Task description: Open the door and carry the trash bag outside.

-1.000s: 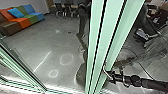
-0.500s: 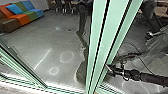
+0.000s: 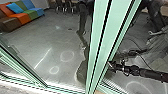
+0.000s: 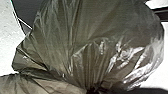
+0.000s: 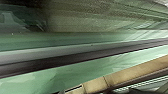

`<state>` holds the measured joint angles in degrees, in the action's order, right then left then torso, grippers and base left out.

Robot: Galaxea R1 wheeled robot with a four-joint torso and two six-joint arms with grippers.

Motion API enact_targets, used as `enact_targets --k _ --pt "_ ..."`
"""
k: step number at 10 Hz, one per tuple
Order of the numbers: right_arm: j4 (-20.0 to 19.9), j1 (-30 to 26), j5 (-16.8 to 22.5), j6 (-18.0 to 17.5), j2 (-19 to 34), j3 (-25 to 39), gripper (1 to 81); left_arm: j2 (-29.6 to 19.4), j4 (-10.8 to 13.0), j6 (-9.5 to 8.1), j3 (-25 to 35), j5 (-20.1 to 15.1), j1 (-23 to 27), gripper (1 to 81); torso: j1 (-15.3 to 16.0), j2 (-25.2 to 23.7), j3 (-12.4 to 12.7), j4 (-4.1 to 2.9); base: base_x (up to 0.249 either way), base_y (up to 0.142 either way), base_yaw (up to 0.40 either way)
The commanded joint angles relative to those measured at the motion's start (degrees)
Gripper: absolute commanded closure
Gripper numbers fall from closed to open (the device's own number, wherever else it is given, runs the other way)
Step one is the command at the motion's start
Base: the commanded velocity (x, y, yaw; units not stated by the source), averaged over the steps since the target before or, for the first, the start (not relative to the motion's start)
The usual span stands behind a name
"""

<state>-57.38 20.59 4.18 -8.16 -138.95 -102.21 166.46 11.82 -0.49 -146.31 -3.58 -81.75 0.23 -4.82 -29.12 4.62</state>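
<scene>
1. Close beside the pale green door frame (image 3: pixel 111 32) is the right gripper (image 3: pixel 112 65); whether it is spread or closed, I cannot tell.
2. Large in the left wrist view, the translucent olive trash bag (image 4: pixel 82 37) bunches into creases at a dark gathered neck. The left gripper's state cannot be told.
3. Beyond the frame spreads a gray floor (image 3: pixel 37 37) with bright rings of light.
4. Farthest off stand a brown, orange, green and blue sofa (image 3: pixel 21 21) with a blue cushion (image 3: pixel 14 8), and dark chairs (image 3: pixel 68 6).

The right arm (image 3: pixel 145 72) reaches inward, nearly straight, with the right claw (image 3: pixel 111 64) at its end
</scene>
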Motion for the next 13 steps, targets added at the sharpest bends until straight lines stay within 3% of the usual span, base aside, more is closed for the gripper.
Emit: enact_targets --k 1,6,7,9,13 --pt "0.0 -4.5 2.6 -2.5 4.3 -9.2 1.0 -0.5 -0.6 -0.22 0.6 -4.7 0.0 81.1 0.0 0.0 0.0 0.00 0.000 0.000 0.000" --pt "4.6 -12.4 12.1 -2.6 5.3 -14.9 1.0 -0.4 -0.6 -0.22 0.7 -4.7 -0.1 81.1 0.1 0.1 -0.1 -0.06 0.000 0.000 0.000" --pt "5.7 -13.1 12.5 -2.6 5.5 -15.6 1.0 -0.3 -0.6 -0.22 0.7 -4.7 -0.1 81.1 0.1 0.2 -0.1 -0.09 0.000 0.000 0.000" --pt "8.2 -17.1 17.8 -2.6 6.0 -19.1 1.0 -0.3 -0.6 -0.22 0.7 -4.6 0.0 81.1 0.2 0.2 -0.2 -0.13 0.000 0.000 0.000" --pt "11.7 -21.6 22.4 -2.6 7.0 -21.8 1.0 -0.5 -0.6 -0.22 0.7 -4.6 0.1 81.1 0.2 0.3 -0.3 -0.17 0.000 0.000 0.000"
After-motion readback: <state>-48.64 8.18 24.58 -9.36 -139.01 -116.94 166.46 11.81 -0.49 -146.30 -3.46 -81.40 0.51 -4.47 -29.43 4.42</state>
